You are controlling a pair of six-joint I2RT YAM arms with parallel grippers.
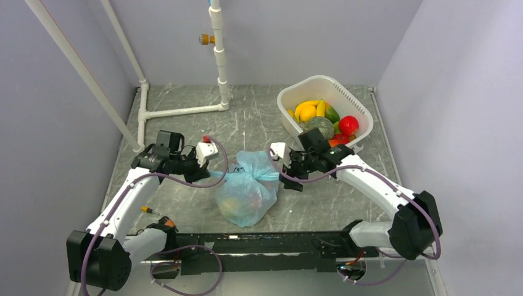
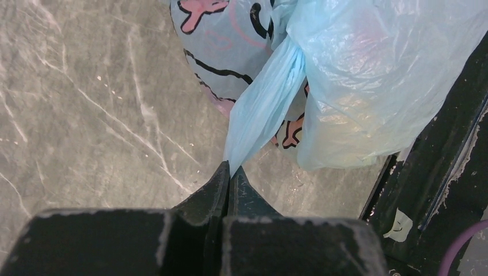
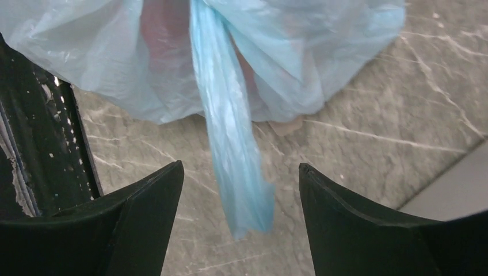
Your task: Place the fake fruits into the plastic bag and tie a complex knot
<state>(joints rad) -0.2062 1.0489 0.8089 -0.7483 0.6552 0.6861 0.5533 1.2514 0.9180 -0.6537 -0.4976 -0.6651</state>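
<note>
Well to the left of the plastic bag (image 1: 247, 196), and behind it, a white pipe frame (image 1: 185, 111) lies on the marbled grey surface (image 1: 185, 203), with one post rising upright near the back wall. Closer to the bag's left side is the left pincer (image 2: 230, 172). Its tips are pressed together on the left tail (image 2: 262, 109), a twisted strip of light-blue film drawn straight from the bag to the tips.

The bag sits in the middle of the surface, just behind the black rail (image 1: 277, 243) at the near edge. Its mouth is gathered into a knot (image 1: 265, 174) at its upper middle. Yellowish fake fruits (image 1: 237, 202) show dimly through the film, and the left wrist view shows pink and black printing on the flank facing that pincer.

To the right of the knot, the right pincer (image 3: 240, 167) stands with its fingers wide apart. The right tail (image 3: 230, 144) hangs loose between them and touches neither.

Further right of the bag and behind it, a white slotted basket (image 1: 364, 120) holds a heap of fruits (image 1: 321, 117): yellow, orange, green and red ones, and a netted melon. The right arm's wrist crosses just in front of the basket's near rim, hiding part of it.
</note>
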